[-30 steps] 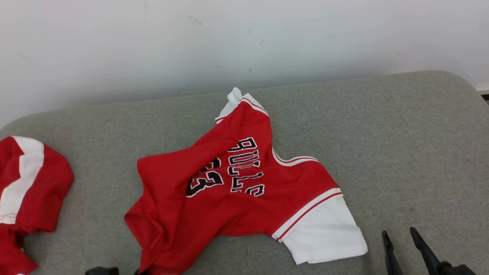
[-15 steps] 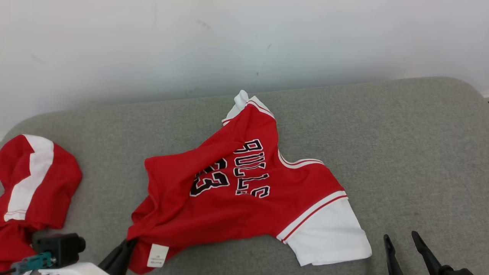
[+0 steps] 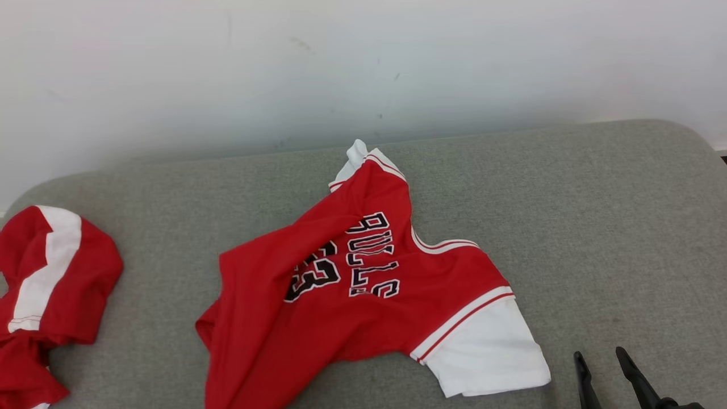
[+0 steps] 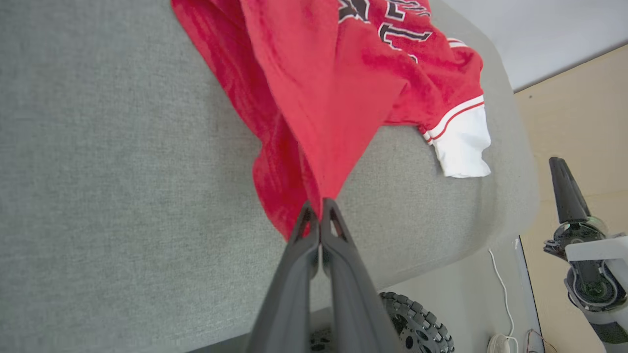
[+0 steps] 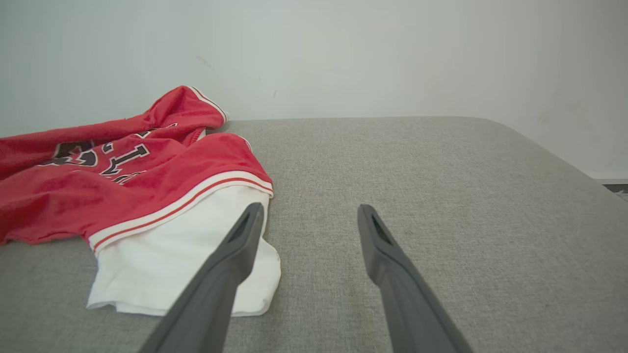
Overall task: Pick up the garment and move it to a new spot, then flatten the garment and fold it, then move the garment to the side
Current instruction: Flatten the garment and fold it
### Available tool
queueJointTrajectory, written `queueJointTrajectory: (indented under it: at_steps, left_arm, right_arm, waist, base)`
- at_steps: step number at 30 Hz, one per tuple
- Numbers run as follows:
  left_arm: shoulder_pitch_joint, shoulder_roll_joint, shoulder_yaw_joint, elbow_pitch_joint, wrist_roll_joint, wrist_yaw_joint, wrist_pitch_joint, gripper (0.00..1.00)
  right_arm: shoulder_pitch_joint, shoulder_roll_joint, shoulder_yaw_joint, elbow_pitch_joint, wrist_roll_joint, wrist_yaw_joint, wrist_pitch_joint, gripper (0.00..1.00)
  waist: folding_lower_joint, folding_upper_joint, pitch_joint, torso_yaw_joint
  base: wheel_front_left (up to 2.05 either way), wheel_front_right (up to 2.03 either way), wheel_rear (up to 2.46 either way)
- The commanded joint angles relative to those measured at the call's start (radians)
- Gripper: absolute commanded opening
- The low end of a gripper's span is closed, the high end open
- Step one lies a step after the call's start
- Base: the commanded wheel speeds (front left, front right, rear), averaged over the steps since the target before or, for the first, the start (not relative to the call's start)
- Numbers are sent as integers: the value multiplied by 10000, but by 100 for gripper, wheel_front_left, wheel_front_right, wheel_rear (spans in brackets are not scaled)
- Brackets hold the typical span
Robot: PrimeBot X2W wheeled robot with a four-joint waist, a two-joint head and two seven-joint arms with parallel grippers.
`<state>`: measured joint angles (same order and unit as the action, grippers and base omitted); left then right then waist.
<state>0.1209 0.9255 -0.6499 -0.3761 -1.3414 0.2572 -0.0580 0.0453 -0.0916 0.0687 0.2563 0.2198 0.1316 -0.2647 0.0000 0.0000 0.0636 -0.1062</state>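
A red jersey-style garment with black lettering and a white sleeve is shown lying crumpled near the middle of a grey fabric-covered tabletop, its lower hem reaching the near edge. A second red and white garment is seen well apart at the far left.

Several risks can be judged from here. Only a thin pinch of hem is held, so the cloth could be lost if it is lifted sharply. It cannot be told whether one layer or both are caught; if only one is, the garment may be opened out unevenly and twisted further. Because the grip sits at the tabletop's near edge, the fabric could be dragged off the surface by a pull toward the robot.

In the left wrist view, the left pincer is seen clamped tight on the red hem, with the fabric drawn into a taut wedge at the fingertips and the fingers pointed low along the surface. The right pincer is held wide and empty, low over the tabletop just beside the white sleeve; contact with the sleeve cannot be confirmed.
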Motion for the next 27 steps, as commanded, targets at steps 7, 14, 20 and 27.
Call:
queueJointTrajectory:
  at_steps: [7, 14, 20, 27]
  left_arm:
    - [83, -290, -624, 1419, 66, -216, 511, 0]
    - [-226, -611, -1154, 2558, 551, -211, 884, 0]
    - [-530, -944, -978, 3360, 765, 193, 490, 0]
    - [-775, -1384, -667, 3902, 961, 430, -222, 82]
  right_arm:
    - [114, -73, -4, -53, -90, -20, 9, 100]
    - [31, -139, -10, -46, -59, -20, 10, 100]
    - [11, -116, 30, -23, -54, -20, 9, 100]
    - [34, -78, 62, -9, -61, -20, 10, 100]
  waist:
    - [0, 0, 22, 172]
    - [0, 0, 120, 218]
    - [0, 0, 176, 206]
    - [0, 0, 177, 205]
  base:
    - [0, 0, 0]
    - [0, 0, 0]
    - [0, 0, 0]
    - [0, 0, 0]
